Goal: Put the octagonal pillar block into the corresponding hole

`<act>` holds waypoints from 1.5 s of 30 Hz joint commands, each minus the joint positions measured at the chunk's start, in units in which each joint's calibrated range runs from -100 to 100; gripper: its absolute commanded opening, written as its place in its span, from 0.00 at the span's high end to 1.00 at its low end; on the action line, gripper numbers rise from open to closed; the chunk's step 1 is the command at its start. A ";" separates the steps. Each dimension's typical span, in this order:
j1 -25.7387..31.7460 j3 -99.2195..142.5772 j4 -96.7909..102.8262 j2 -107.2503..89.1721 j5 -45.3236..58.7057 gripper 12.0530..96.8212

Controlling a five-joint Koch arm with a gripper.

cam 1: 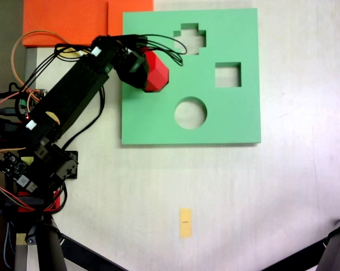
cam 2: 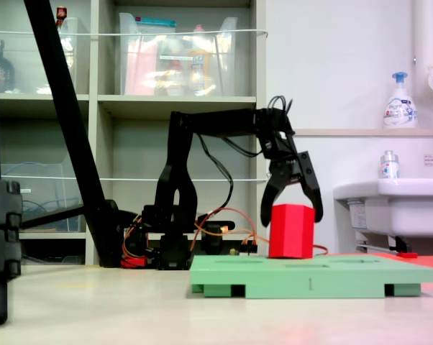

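Seating: block (cam 2: 291, 231) stands on green board (cam 1: 158, 121), apparently over its octagonal hole
Pincer: gripper (cam 2: 292, 210) spread wide, straddling block's top, released
Tip: press squarely down, facets aligned

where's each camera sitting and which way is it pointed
A fixed view: above the table, looking straight down on the green board; the whole arm shows, base at left, gripper over the red block.
A fixed view: at table height, looking sideways toward shelves and a sink; the arm shows in profile, its fingers straddling the block.
Shared: arm, block, board.
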State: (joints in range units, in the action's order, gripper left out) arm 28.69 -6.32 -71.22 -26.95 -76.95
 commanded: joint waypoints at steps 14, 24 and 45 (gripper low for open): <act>0.39 -0.96 4.73 2.93 0.88 0.69; -1.22 -0.96 6.85 7.68 0.93 0.68; -2.30 2.53 9.54 7.26 -0.39 0.18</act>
State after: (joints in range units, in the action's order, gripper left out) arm 26.20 -2.50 -64.37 -16.96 -76.95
